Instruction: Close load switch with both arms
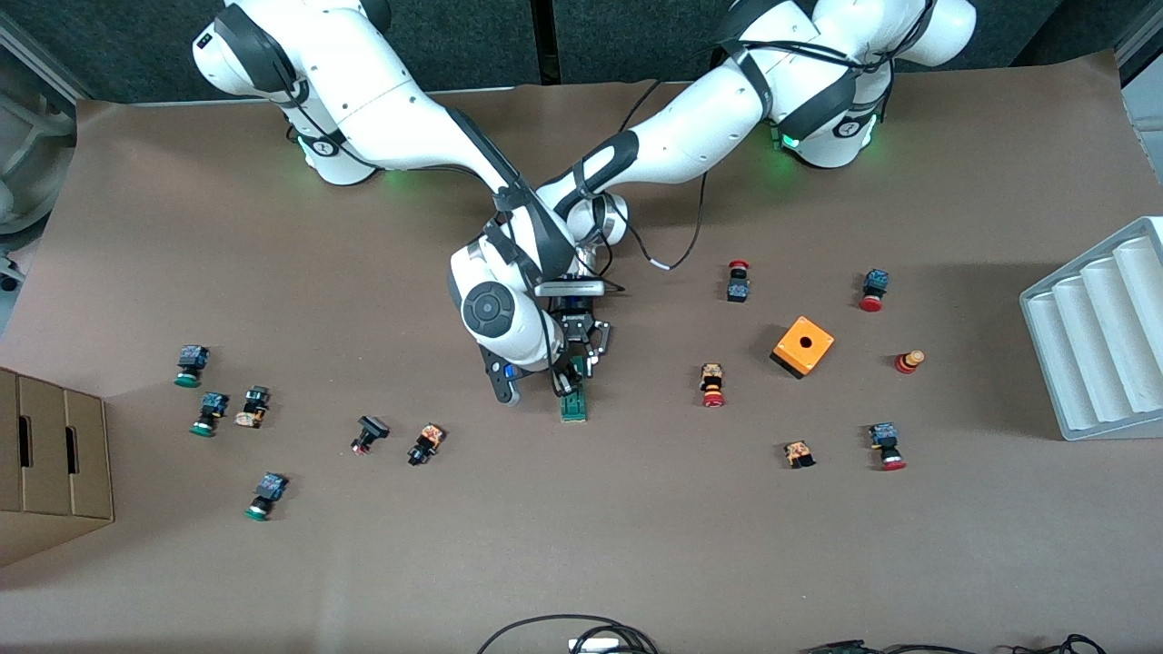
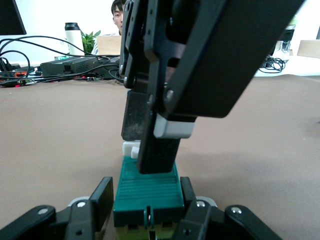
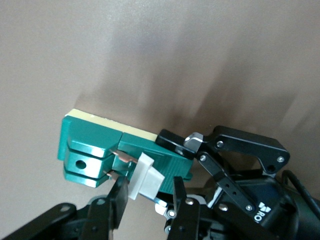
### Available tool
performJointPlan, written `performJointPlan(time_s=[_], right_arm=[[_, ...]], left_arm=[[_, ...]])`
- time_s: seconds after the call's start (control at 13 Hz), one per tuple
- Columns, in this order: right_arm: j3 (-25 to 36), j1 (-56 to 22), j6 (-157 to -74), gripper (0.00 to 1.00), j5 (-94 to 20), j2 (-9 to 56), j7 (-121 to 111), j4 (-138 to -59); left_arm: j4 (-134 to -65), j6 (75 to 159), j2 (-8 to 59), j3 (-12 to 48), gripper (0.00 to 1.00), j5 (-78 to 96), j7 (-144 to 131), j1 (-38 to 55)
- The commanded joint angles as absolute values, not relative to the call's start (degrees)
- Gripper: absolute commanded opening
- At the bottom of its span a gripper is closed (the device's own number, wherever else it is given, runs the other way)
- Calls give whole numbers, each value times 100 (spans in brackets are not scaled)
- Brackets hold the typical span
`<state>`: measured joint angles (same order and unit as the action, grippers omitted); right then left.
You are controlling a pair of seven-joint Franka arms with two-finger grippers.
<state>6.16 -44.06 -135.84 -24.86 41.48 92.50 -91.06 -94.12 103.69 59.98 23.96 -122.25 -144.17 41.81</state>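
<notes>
The load switch [image 1: 573,401] is a narrow dark-green block lying on the brown table in the middle. My left gripper [image 1: 585,363] is low at the block's end farther from the front camera. In the left wrist view its jaws [image 2: 146,199] are part open at the block's sides [image 2: 147,185]. My right gripper [image 1: 564,381] hangs over the block. In the right wrist view it [image 3: 150,199] is open, and its two fingers straddle the switch's white piece [image 3: 145,176]. One finger touches the piece; the other stands apart. The left gripper's finger [image 3: 172,141] also shows there on the block [image 3: 90,140].
An orange cube with a hole [image 1: 802,346] and several red-capped push buttons [image 1: 712,384] lie toward the left arm's end. Several green-capped buttons [image 1: 210,413] lie toward the right arm's end, beside a cardboard box [image 1: 54,463]. A white ribbed tray [image 1: 1095,336] stands at the table edge.
</notes>
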Motion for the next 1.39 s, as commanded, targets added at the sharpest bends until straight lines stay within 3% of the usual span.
performJointPlan(time_s=[0.0,0.39,0.62,1.31], right_arm=[[606,-4403,-13886,42,-2558,4183,9053,-9193],[606,-4395,-14019,38,-2549,4219,8956,-9176],[606,-4368,-14010,28,-2566,4219,8956,-9141],[598,-4201,-13607,28,-2584,4219,9000,-8825]], left_arm=[[-9290,10327,6091,2399,61,-12120,-14625,4227],[-9299,10327,6108,2399,61,-12155,-14581,4254],[-9299,10345,6117,2391,61,-12199,-14529,4254],[-9308,10354,6117,2382,61,-12199,-14520,4359]])
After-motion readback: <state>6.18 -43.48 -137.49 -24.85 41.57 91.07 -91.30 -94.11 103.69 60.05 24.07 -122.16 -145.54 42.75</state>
